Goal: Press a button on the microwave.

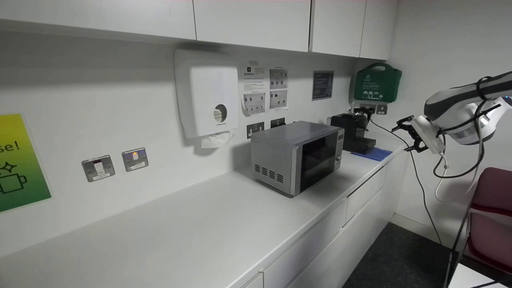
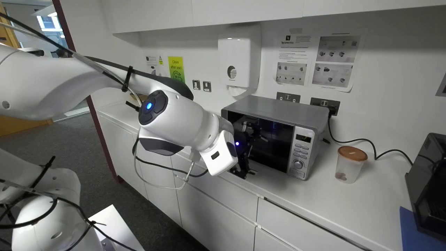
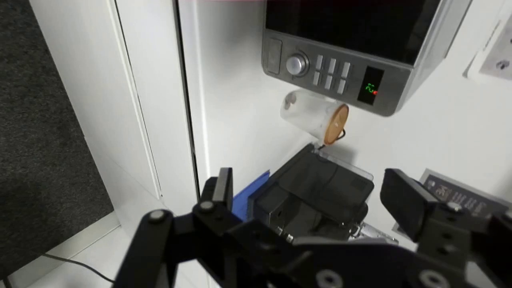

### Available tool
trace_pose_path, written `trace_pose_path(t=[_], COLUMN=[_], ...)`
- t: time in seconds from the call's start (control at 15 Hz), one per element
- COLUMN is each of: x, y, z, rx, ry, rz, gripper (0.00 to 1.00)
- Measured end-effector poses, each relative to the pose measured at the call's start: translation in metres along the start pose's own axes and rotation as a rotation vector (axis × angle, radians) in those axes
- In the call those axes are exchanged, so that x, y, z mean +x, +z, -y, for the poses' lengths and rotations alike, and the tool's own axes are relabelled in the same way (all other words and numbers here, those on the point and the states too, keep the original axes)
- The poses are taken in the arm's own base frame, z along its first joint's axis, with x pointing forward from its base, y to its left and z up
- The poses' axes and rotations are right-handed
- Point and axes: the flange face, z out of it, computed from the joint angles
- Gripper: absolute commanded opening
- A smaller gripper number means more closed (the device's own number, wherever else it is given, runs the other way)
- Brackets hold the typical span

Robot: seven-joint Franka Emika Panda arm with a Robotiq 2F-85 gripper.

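Nearest in the wrist view, the gripper [image 3: 308, 180] has its jaws wide apart, holding nothing. On the counter [image 1: 208, 216], the microwave [image 1: 298, 156] has small, close-set buttons [image 3: 332, 66]; loose aim could hit two or catch the dial [image 3: 297, 65], and too hard a push could slide it back.

dim light; shadow under cabinets [image 1: 254, 24]; gripper [image 3: 310, 190] perhaps blurred

Has rounded white casing [image 2: 188, 118] with dark grey panels [image 2: 162, 146]; bears strapped cables [image 2: 87, 62] and blue-lit dark pad [image 2: 155, 112]; ends in black gripper [image 3: 308, 180] with silver screws [image 3: 157, 215].
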Motion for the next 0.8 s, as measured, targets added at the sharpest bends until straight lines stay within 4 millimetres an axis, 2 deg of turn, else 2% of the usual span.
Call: trace_pose_path(t=[0.33, 0.47, 0.8], x=[-0.0049, -0.0091, -0.0075], y=[0.0053, 0.0109, 0.0099], z=[0.0084, 0.0073, 0.0064], rx=[0.075, 0.066, 0.066], ry=[0.118, 0.112, 0.115], rz=[-0.234, -0.236, -0.239], gripper=[1.0, 1.0, 1.0])
